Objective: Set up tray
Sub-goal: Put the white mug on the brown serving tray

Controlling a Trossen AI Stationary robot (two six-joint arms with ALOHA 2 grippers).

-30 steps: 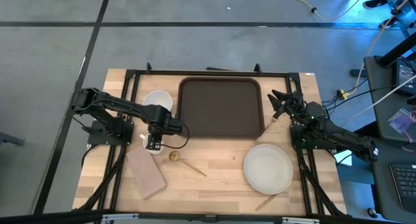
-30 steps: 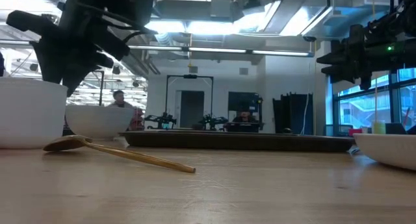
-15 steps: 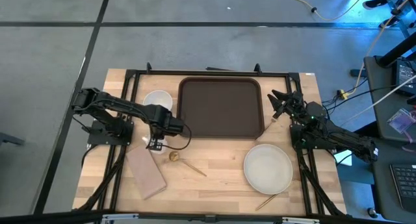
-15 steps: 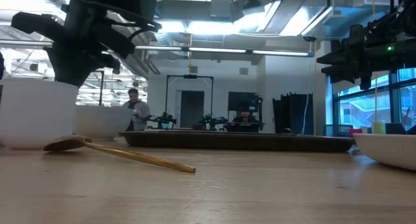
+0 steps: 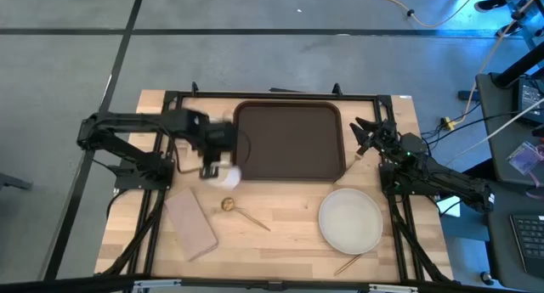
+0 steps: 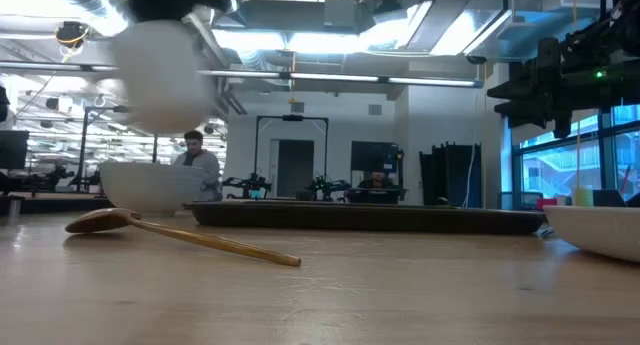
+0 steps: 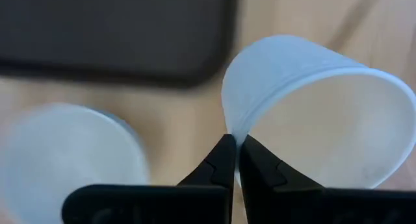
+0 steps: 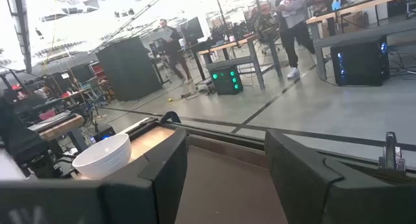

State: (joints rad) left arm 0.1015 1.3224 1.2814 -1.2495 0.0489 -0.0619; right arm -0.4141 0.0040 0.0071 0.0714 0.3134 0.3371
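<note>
The dark brown tray [image 5: 289,140] lies at the far middle of the table, with nothing on it. My left gripper [image 5: 214,169] is shut on a white cup [image 5: 229,176] and holds it in the air near the tray's near left corner. The cup shows blurred and high in the low view [image 6: 165,70]. A white bowl [image 6: 150,185] rests on its base left of the tray. My right gripper [image 5: 367,137] is open and empty above the tray's right edge. My left gripper pinches the cup's wall at the rim [image 7: 229,130], one finger outside [image 7: 218,169] and one inside [image 7: 260,169]. The fingers come from above, pointing down. The cup is lifted clear of the table, its mouth toward the wrist camera.
A white plate [image 5: 350,219] sits near right. A gold spoon [image 5: 242,212] lies in the near middle and a tan-pink napkin [image 5: 190,225] near left. A thin gold utensil [image 5: 348,263] lies by the near edge. A black frame [image 5: 255,95] runs along the table's far side.
My left gripper, shut on the cup, has risen fast and gone toward the far edge and the tray. The cup stood on the table beside the spoon and now hangs clear of it, near the tray's near left corner.
</note>
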